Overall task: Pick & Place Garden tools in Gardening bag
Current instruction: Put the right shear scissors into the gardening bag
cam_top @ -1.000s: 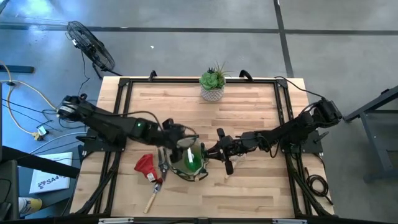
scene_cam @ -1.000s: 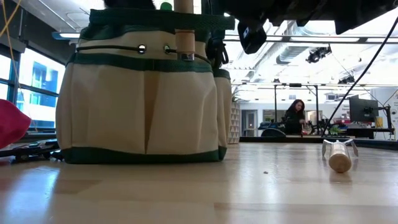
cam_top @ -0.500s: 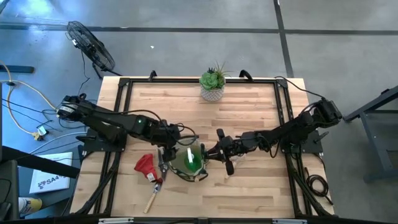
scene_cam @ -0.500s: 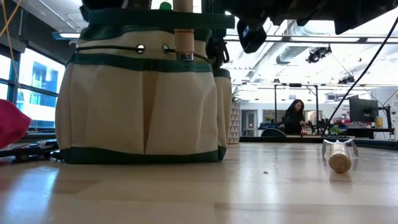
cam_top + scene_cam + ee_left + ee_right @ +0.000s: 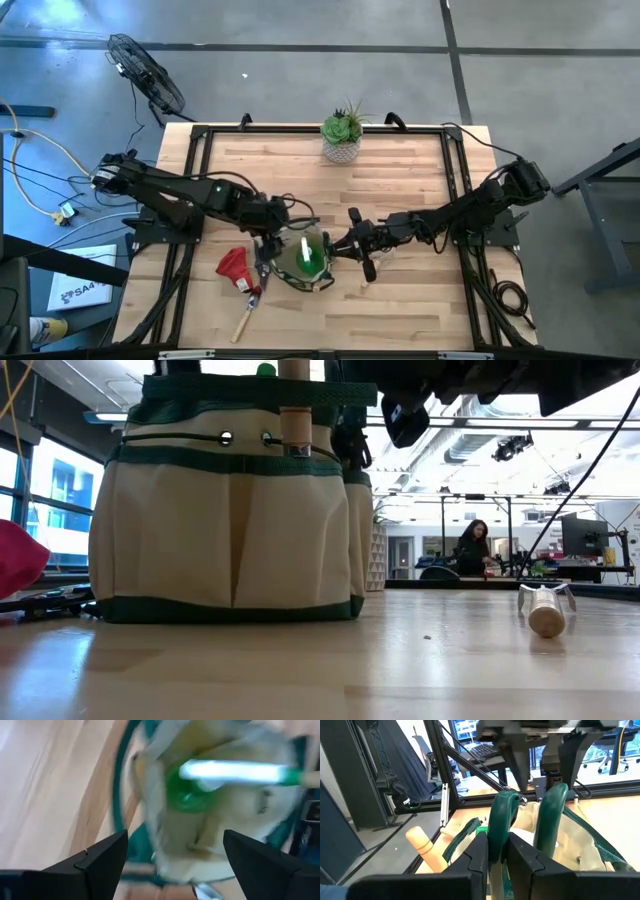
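Olive-tan bag (image 5: 302,257) standing near the table's (image 5: 400,180) middle, toward the near edge, between both grippers. Holding one green spray bottle (image 5: 308,255) inside, with a wooden handle (image 5: 294,408) poking up at the rim in the low view. Showing two green hand-tool handles (image 5: 501,825) in the right wrist view.

Left gripper (image 5: 272,232) hovering at the bag's far-left rim, fingers (image 5: 95,862) spread wide, gripping nothing, looking down into the bag at the bottle (image 5: 200,790).

Right gripper (image 5: 345,245) reaching in from the right, pressed together on a green tool handle, holding the tool at the bag's rim.

Lying on the table left of the bag: one red glove (image 5: 234,266), one dark pruner (image 5: 261,262) just beside the bag, one wooden-handled tool (image 5: 243,318) nearer the front edge. Lying right of the bag: one wooden-handled fork (image 5: 368,272), also seen at the low view's right (image 5: 545,610). Counting four loose tools outside, at least two inside.

One succulent (image 5: 342,133) in a white pot sitting at the far edge, well apart from everything. One person (image 5: 474,550) sitting far back in the room.
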`<move>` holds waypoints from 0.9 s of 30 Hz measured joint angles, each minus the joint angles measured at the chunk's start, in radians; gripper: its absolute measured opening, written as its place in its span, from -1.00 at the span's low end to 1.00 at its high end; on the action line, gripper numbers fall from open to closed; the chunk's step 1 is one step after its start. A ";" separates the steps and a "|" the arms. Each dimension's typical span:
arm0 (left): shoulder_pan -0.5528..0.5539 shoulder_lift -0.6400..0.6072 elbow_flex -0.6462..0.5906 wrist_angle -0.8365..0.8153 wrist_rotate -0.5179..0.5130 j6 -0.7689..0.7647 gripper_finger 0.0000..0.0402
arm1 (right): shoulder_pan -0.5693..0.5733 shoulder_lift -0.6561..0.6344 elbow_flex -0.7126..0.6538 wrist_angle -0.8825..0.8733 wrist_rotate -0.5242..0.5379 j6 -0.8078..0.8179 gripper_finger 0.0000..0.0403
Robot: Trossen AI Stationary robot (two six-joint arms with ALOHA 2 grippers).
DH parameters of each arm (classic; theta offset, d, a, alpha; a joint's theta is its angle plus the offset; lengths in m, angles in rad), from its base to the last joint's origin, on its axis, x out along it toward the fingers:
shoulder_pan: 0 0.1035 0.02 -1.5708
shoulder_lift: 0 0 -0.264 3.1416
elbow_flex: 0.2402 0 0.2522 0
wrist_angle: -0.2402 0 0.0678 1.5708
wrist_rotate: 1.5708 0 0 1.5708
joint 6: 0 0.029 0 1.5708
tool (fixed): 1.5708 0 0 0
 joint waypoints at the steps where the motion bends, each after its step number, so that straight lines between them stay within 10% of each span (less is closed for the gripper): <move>1: 0.000 0.000 0.000 -0.030 -0.002 -0.059 0.60 | 0.000 0.000 0.000 0.000 0.000 -0.001 -0.82; 10: 0.000 0.000 0.000 -0.153 -0.035 -0.431 0.60 | 0.000 0.000 0.000 -0.001 -0.020 -0.002 -0.82; 27: 0.000 0.056 -0.071 -0.098 0.060 -0.396 0.60 | 0.000 0.000 0.000 -0.017 -0.019 -0.007 -0.82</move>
